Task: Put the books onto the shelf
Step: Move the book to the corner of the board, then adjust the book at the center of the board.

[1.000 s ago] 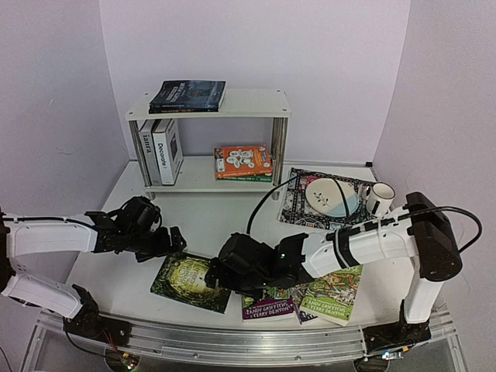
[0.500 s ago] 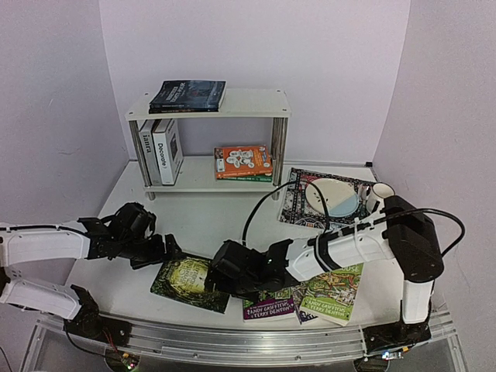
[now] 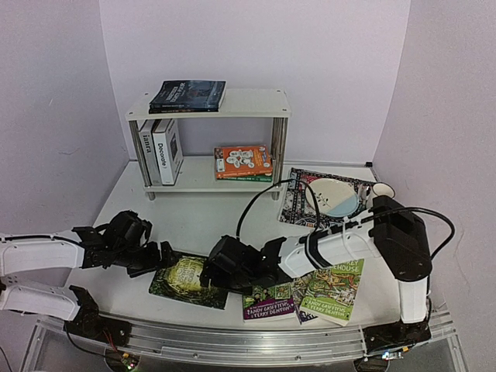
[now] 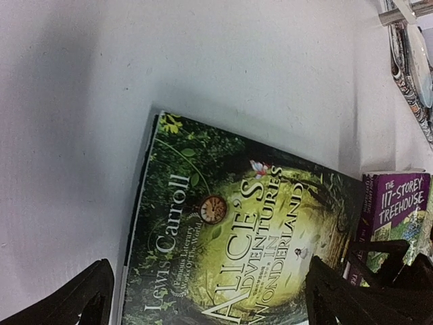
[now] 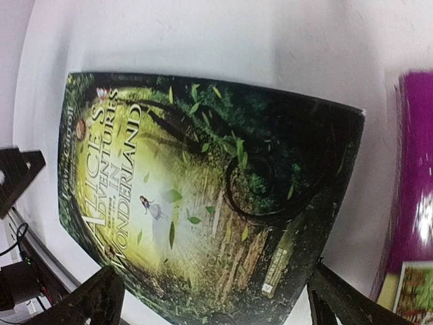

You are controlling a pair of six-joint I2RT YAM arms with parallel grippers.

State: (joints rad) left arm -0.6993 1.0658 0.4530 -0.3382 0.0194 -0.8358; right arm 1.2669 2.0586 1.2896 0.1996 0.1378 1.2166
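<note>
Both arms have drawn in on the Alice book (image 4: 223, 223), lower centre; left fingers (image 4: 71, 305) and right fingers (image 5: 95, 301) spread, lift likely next

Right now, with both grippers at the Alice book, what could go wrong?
Both open grippers, left and right, crowd the one Alice book; they could collide. It lies flat on the table, so closing fingers may only shove it, perhaps into the purple book beside it.
</note>
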